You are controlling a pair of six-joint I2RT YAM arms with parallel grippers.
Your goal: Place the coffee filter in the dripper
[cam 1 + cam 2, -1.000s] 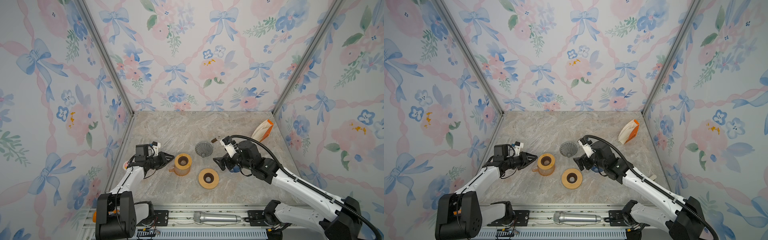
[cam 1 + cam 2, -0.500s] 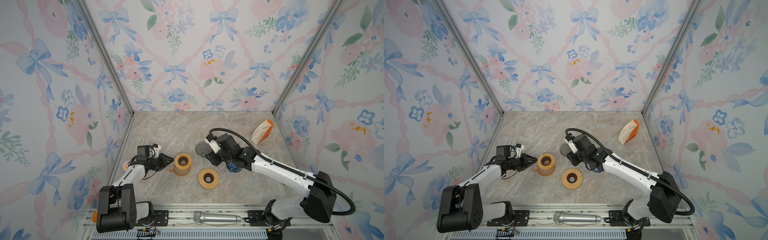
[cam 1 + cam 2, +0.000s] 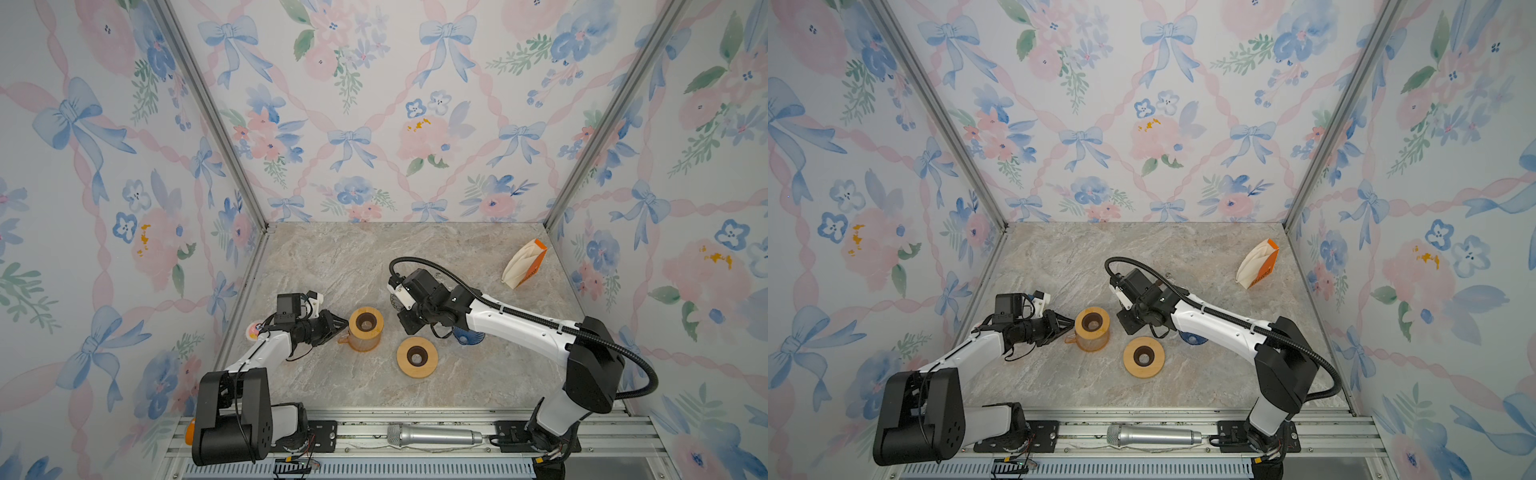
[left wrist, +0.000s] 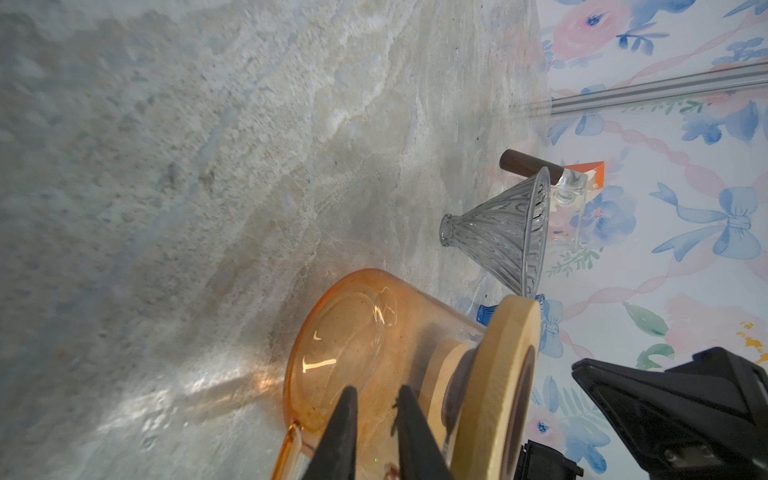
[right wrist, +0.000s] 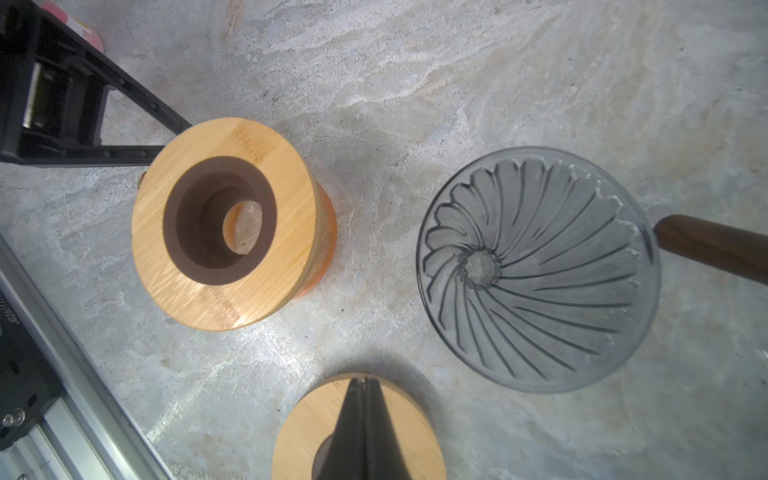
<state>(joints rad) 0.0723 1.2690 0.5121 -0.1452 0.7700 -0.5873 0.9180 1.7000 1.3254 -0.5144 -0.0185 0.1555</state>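
Note:
The dripper [image 5: 536, 270] is a grey fluted glass cone, standing empty on the marble. It also shows in the left wrist view, dripper [image 4: 498, 232]. In both top views my right wrist covers nearly all of it. The coffee filter pack [image 3: 524, 264], cream papers in an orange sleeve, leans at the back right, far from both grippers. My right gripper [image 5: 363, 380] is shut and empty, pointing down over a loose wooden ring [image 5: 316, 432] beside the dripper. My left gripper [image 4: 376, 395] is part shut and empty beside the orange glass carafe [image 4: 353, 332].
The carafe [image 3: 365, 328] carries a wooden ring collar [image 5: 224, 224] on top. A blue glass piece [image 3: 467, 337] lies under my right forearm. A pink-and-white disc [image 3: 253, 331] sits by the left wall. A microphone [image 3: 434, 435] lies on the front rail.
My right arm has swung left and back over the dripper, and its jaws have gone from open to shut. My left gripper has stayed at the carafe.

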